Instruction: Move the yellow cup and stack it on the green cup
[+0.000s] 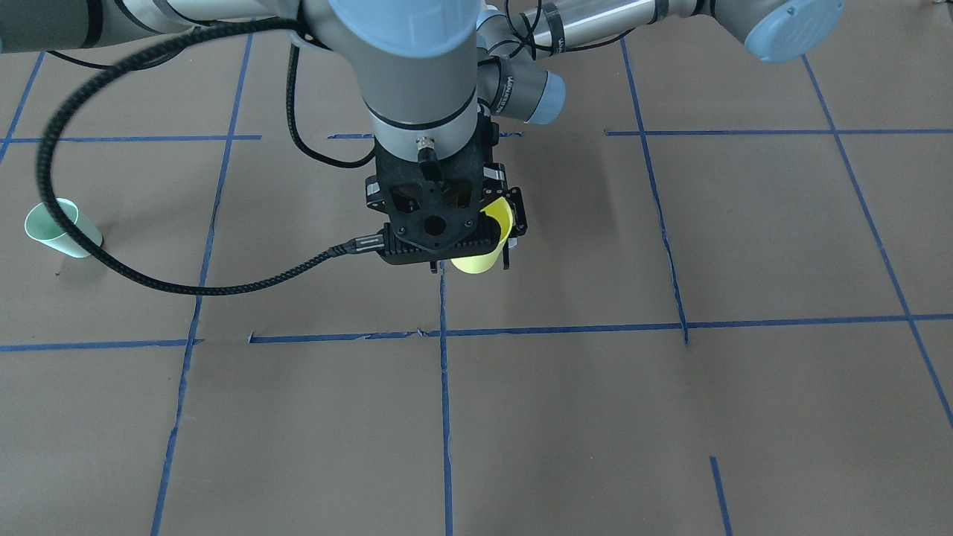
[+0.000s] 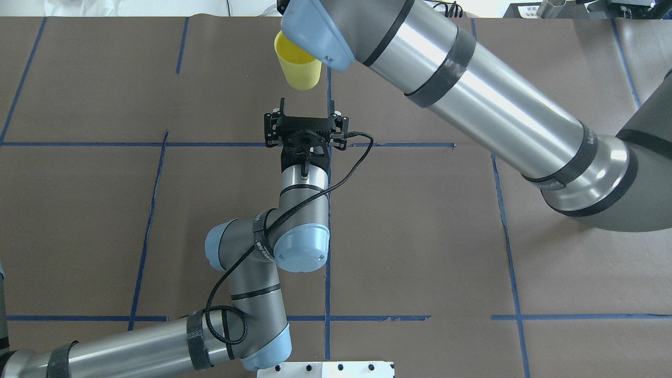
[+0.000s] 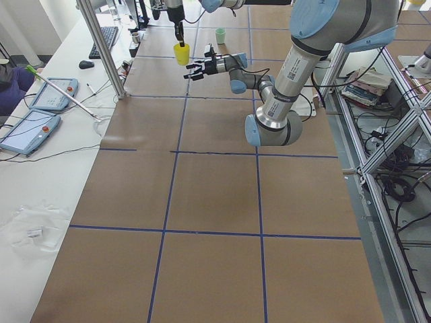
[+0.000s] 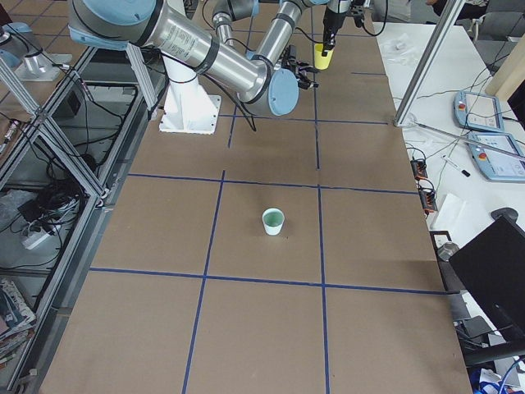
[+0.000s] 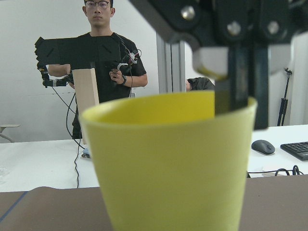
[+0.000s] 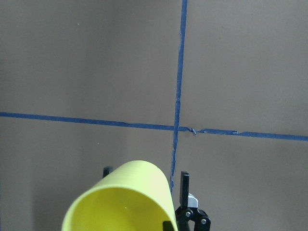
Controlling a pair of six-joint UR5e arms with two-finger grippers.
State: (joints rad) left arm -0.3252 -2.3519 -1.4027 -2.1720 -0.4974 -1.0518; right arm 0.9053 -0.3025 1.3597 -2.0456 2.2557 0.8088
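The yellow cup hangs upright above the table, its rim pinched by the down-pointing right hand. The left hand lies level just beside it, fingers spread, gripping nothing. The green cup stands upright, well apart on the right arm's side, so that arm is better placed for the carry.

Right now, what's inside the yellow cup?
Nothing that shows: in the right wrist view the yellow cup has bare yellow inner walls. The picture's bottom edge cuts off the part nearest the rim, where the right gripper pinches it.
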